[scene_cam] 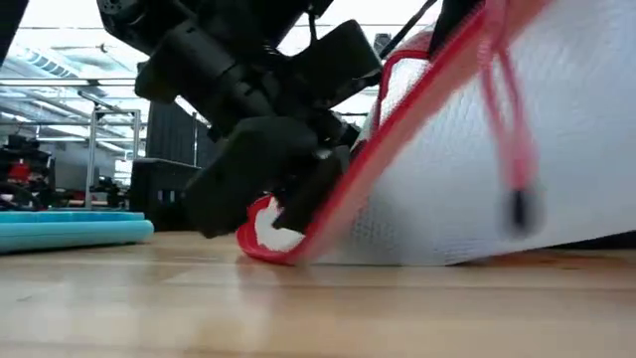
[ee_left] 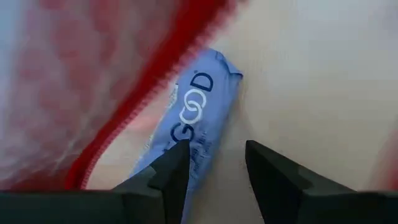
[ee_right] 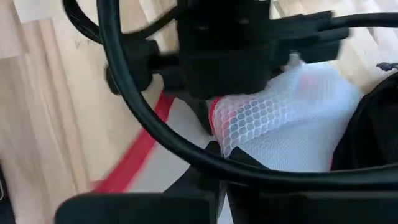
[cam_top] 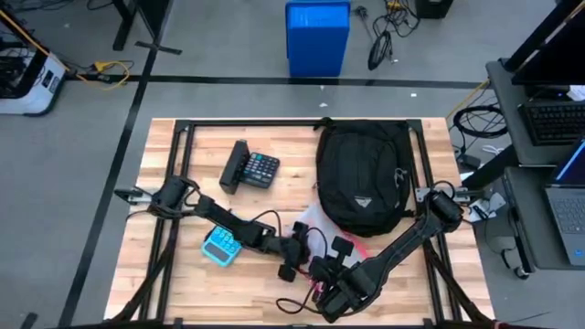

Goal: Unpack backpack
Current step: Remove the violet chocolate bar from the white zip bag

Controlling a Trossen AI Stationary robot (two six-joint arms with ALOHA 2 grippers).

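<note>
On the wooden table [cam_top: 164, 274], the black backpack [cam_top: 358, 174] lies flat toward the far right, its white logo patch facing up, with nothing gripping it. Just in front of it, touching its near edge, sits a white mesh pouch [scene_cam: 517, 149] trimmed in red, and both arms meet over it at the table's near middle.

The left gripper [ee_left: 214, 168] has gone into the pouch's mouth. Its fingers stand a little apart with nothing between them, tips at a blue packet [ee_left: 189, 118] printed with pale letters; one finger [ee_left: 171, 171] overlaps the packet's edge. From table height, the red zipper rim [scene_cam: 397, 129] is seen raised at a slant with a dark gripper pressed at its lower corner.

The right gripper [ee_right: 214, 155] sits against the mesh at the pouch's edge and seems to pinch it, though whether its fingers are closed cannot be told.

The step in hand looks to be drawing the packet out. It would go best with the pouch mouth held steady and high, the left fingers centred across the packet's narrow width before closing, and the pull made along the opening so the soft wrapper does not catch the zipper.

Farther off, a black calculator [cam_top: 251, 169] and a turquoise object [cam_top: 220, 245] rest on the boards.
</note>
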